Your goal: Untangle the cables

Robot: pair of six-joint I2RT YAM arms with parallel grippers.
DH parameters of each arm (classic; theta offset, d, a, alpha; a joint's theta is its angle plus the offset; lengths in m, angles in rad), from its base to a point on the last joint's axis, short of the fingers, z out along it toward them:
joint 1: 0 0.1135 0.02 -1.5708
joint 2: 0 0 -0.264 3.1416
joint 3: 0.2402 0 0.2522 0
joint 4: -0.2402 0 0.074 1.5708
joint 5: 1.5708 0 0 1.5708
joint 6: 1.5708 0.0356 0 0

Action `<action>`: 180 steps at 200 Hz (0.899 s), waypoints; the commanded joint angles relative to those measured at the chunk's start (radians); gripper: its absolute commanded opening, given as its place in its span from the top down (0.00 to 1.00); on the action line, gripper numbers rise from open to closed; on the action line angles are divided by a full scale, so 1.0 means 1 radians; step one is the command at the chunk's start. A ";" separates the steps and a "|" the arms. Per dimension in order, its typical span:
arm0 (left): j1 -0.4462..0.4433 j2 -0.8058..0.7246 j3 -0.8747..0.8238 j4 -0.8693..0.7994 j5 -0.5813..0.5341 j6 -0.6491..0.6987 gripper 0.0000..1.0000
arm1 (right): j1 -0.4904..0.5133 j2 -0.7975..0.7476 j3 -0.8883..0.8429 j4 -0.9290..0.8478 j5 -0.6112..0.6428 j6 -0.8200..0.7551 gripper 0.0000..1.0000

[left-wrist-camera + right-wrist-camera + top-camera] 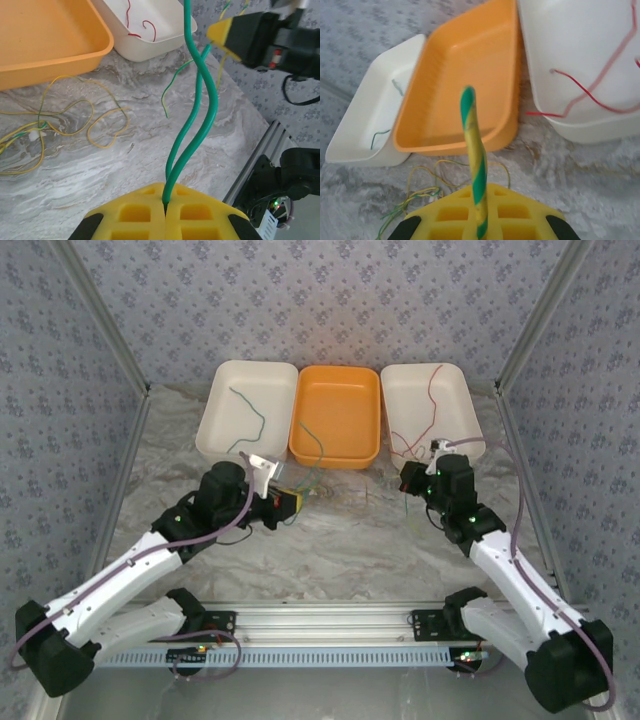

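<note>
Where the left gripper [165, 214] clamps a doubled green cable [176, 160], its upper end is cut off; the right gripper [482, 232] pinches a blurred striped cable [474, 150].

Green cable [214, 102], green-yellow striped cable [476, 165], orange tray [340, 415].

Bright, even, diffuse overhead light covers the top view, leaving faint soft shadows on the tabletop [330, 540] toward 6 o'clock. The right wrist view is soft: the striped cable [475, 165] at 6 o'clock blurs, and the white tray [580, 50] at 1 o'clock washes out. The left wrist view renders the green cable [214, 100] crisply.
</note>
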 commanded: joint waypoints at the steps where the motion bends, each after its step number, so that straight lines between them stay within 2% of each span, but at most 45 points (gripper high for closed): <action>1: -0.017 0.013 -0.013 0.109 -0.006 -0.050 1.00 | -0.084 0.087 -0.068 0.062 -0.216 0.177 1.00; 19: -0.034 0.030 -0.009 0.127 -0.021 -0.056 1.00 | -0.127 0.139 -0.096 0.119 -0.240 0.248 1.00; 60: -0.094 0.067 -0.014 0.164 -0.071 -0.063 1.00 | -0.211 0.147 -0.198 0.179 -0.170 0.417 1.00; 73: -0.108 0.078 -0.017 0.180 -0.079 -0.067 1.00 | -0.222 0.145 -0.180 0.111 -0.147 0.412 0.73; 81: -0.115 0.084 -0.019 0.187 -0.087 -0.068 1.00 | -0.224 0.137 -0.166 0.082 -0.138 0.392 0.61; 89: -0.120 0.089 -0.021 0.194 -0.094 -0.068 1.00 | -0.222 0.113 -0.154 0.046 -0.125 0.369 0.53; 101: -0.125 0.092 -0.021 0.203 -0.098 -0.068 1.00 | -0.204 0.051 -0.131 -0.012 -0.092 0.325 0.48; 118: -0.127 0.098 -0.017 0.207 -0.106 -0.066 1.00 | -0.125 -0.055 -0.068 -0.144 0.000 0.253 0.47; 133: -0.129 0.108 -0.013 0.212 -0.109 -0.064 1.00 | 0.003 -0.149 -0.033 -0.195 0.079 0.234 0.49; 153: -0.132 0.131 -0.007 0.221 -0.111 -0.064 1.00 | 0.208 -0.195 -0.034 -0.152 0.132 0.266 0.54; 180: -0.144 0.162 0.008 0.225 -0.114 -0.059 1.00 | 0.413 -0.179 -0.018 -0.011 0.177 0.288 0.49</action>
